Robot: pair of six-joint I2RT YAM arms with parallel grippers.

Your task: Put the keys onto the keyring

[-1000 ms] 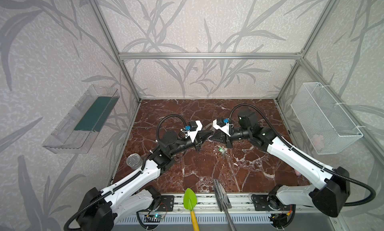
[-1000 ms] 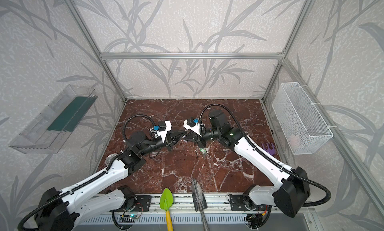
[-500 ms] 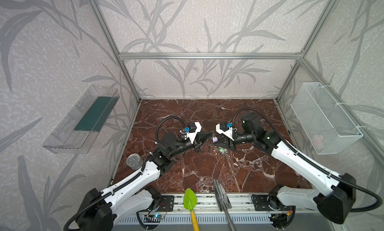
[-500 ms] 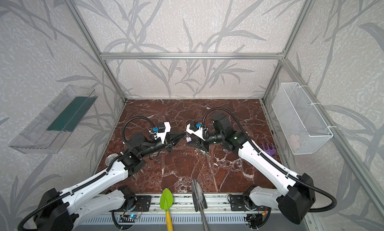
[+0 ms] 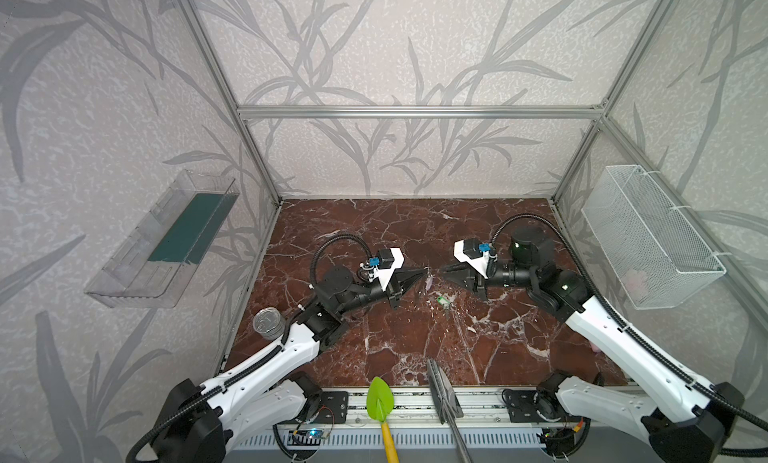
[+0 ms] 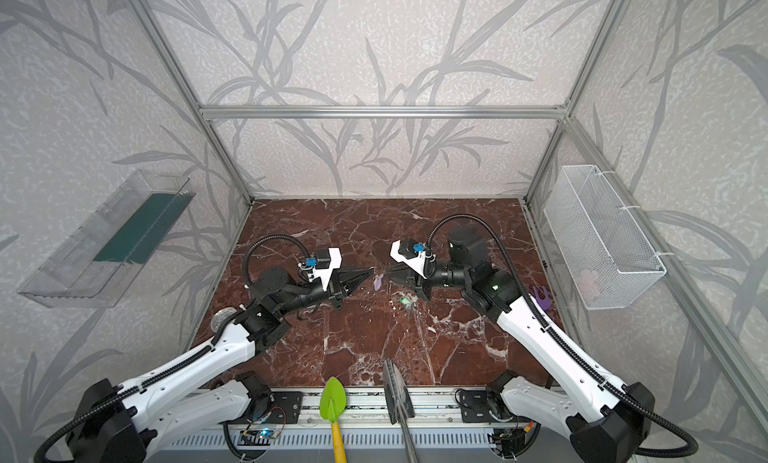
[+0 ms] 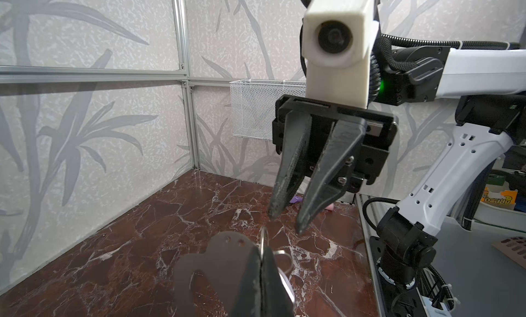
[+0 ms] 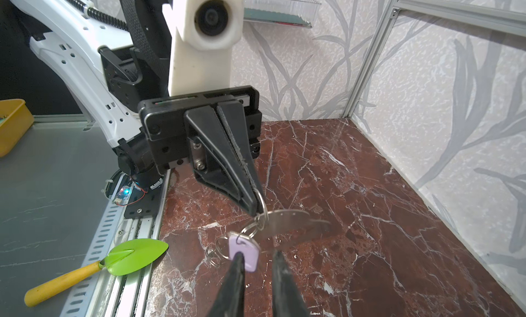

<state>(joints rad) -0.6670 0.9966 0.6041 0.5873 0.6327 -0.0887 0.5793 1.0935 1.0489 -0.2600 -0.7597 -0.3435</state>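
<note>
**A:** What lies nearest the camera in both top views?

**B:** At the front edge, a green trowel (image 5: pixel 380 400) with a yellow handle rests on the metal rail, beside a grey flat tool (image 5: pixel 444 392). Behind them spreads the red-brown marble floor (image 5: pixel 415 340).

**A:** Where are the arms?

**B:** Both reach inward from the front corners and meet tip to tip above the middle of the floor. The left gripper (image 5: pixel 422 272) has its jaws pressed together on the thin metal ring of the keyring (image 8: pixel 287 220), a flat grey tag hanging in the air below the fingertips.

**A:** And the keys?

**B:** The lilac key (image 8: pixel 245 255) dangles from the ring by a small split loop, just beside the tag. The green key (image 5: pixel 444 302) lies alone on the floor, just in front of the gap between the two grippers, towards the right arm.

**A:** What is the right gripper doing?

**B:** The right gripper (image 7: pixel 286 223) faces the left one with its jaws a little apart, holding nothing. In the right wrist view its tips sit just short of the lilac key, apart from it.

**A:** Anything further off?

**B:** A round silver tin can (image 5: pixel 268 323) stands at the left floor edge, beside the left arm. A purple clawed object (image 6: pixel 541 297) lies at the right edge. On the side walls hang a clear shelf (image 5: pixel 166 240) and a white mesh basket (image 5: pixel 648 236).
</note>
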